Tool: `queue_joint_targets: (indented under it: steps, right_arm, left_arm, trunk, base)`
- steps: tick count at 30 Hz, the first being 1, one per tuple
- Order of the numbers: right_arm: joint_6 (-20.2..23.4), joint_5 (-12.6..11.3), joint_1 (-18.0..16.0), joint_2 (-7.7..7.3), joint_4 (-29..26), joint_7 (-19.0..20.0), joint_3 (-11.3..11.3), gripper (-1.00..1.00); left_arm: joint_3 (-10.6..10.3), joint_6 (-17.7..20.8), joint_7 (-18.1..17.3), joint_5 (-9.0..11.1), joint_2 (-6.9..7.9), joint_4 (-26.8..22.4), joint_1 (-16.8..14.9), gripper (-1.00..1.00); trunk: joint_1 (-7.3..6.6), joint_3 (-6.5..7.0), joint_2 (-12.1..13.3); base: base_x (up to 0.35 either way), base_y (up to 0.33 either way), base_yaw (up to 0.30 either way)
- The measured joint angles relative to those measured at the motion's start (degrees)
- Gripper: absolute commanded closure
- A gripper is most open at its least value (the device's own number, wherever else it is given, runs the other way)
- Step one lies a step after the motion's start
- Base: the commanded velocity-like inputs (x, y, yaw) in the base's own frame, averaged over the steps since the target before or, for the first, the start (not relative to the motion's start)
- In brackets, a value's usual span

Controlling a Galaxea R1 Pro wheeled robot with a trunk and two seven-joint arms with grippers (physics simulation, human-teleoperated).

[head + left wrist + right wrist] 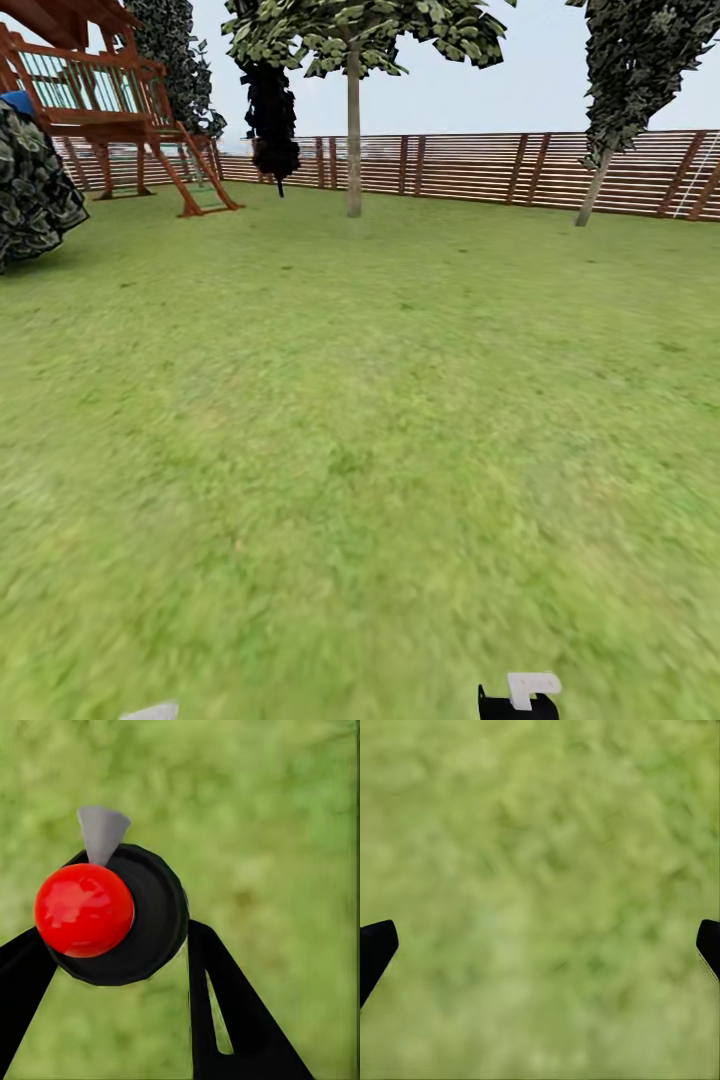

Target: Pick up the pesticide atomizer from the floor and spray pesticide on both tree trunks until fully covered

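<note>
the pesticide atomizer [112, 913] sat between the two black fingers of the left gripper [116, 960], which was closed on its round dark body, so the bottle was already off the lawn [360, 450] and in the left arm's hold. seen along the fingers, the bottle showed end-on: a glossy red ball top, a wide black rounded shoulder under it, and a small grey cone-shaped nozzle that stuck out to one side, so its long axis ran along the fingers, toward the camera. the right gripper [540, 945] held nothing and stood wide open, its dark fingertips apart with only blurry grass between them. the nearer of the trees [353, 130] stood far ahead and almost straight in front, close to the far fence [480, 165], with a straight, smooth, grey-tan trunk and blocky green-white leaves high up; a second, leaning one [596, 185] stood to the right by the same fence. a wooden play frame [120, 110] was at the far left corner of the lawn. i judged that the next move depended on closing this long gap and then turning the nozzle toward the trunk.
</note>
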Motion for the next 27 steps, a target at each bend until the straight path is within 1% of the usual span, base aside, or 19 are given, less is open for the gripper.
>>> queue_joint_targets:
  steps: [27]
  right_arm:
    - [0.0, 0.0, 0.0, 0.01, 0.0, 0.0, 0.0, -1.0]
  left_arm:
    - [0.0, 0.0, 0.0, 0.0, 0.0, 0.0, 0.0, 1.0]
  trunk:
    - [0.0, 0.0, 0.0]
  base:
    - [0.34, 0.0, 0.0]
